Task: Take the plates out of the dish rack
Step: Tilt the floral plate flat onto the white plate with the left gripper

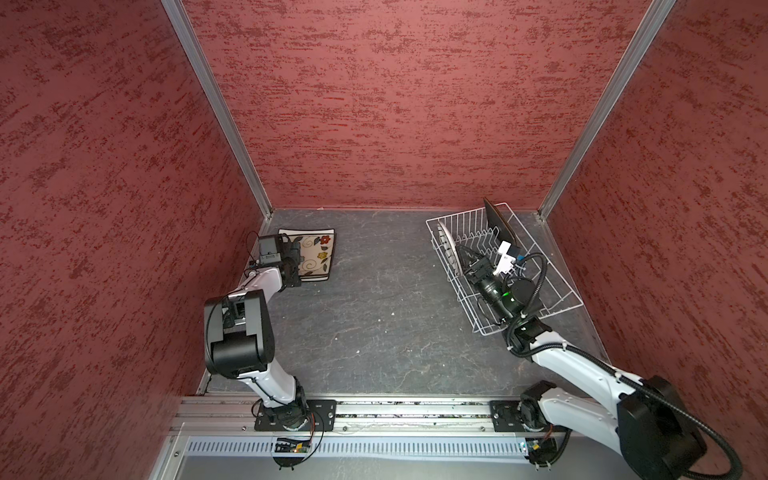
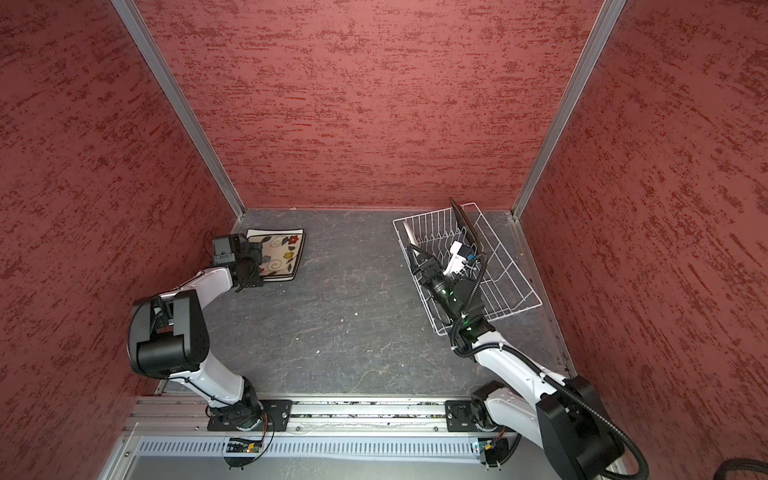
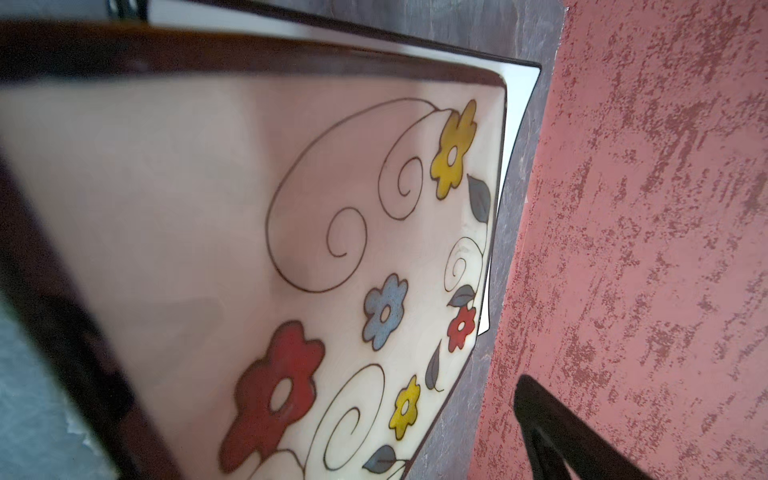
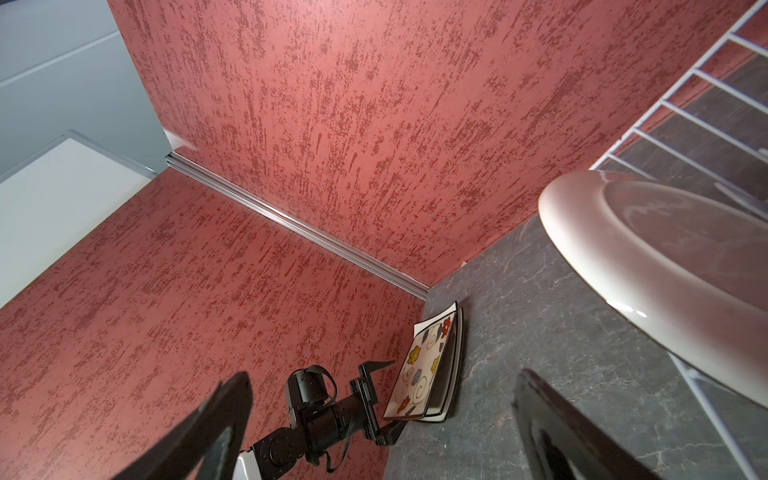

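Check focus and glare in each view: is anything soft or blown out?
Left wrist view: the flowered plate is soft at its near dark rim and sharp at the flowers. Right wrist view: the near fingers are blurred, and the round plate carries small bright glints. Both top views: sharp and evenly lit, with the wall posts splaying outward from wide-angle distortion.

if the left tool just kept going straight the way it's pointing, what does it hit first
Probably the floral plate. The left tool is open, with that plate's near edge right ahead of it. Depth is unclear, so the open jaws might straddle the edge rather than strike it.
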Motion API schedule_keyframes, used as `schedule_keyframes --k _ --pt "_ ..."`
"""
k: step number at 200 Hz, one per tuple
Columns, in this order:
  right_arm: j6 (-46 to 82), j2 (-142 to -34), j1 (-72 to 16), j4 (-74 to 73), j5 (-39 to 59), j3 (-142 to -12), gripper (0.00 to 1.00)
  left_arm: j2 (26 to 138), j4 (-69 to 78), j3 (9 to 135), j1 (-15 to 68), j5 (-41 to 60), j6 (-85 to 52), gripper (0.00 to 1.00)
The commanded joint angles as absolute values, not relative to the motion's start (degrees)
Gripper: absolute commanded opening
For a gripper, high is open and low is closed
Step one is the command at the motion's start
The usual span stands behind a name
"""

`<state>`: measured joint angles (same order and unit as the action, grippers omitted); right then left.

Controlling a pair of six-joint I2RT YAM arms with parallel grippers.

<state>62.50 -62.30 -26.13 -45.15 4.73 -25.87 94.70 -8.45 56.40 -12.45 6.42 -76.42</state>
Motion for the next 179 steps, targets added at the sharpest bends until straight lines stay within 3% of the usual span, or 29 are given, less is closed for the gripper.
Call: schedule_keyframes --k 1,179 --pt "62.36 -62.41 -26.02 -47.24 4.60 -27.08 0.99 96.18 -9.59 58.80 -12.80 7.28 -75.47 1.00" --pt "61.28 -61.26 -25.95 -46.40 3.82 -26.72 0.99 94.66 -16.89 59.72 -13.28 7.63 -75.96 0.99"
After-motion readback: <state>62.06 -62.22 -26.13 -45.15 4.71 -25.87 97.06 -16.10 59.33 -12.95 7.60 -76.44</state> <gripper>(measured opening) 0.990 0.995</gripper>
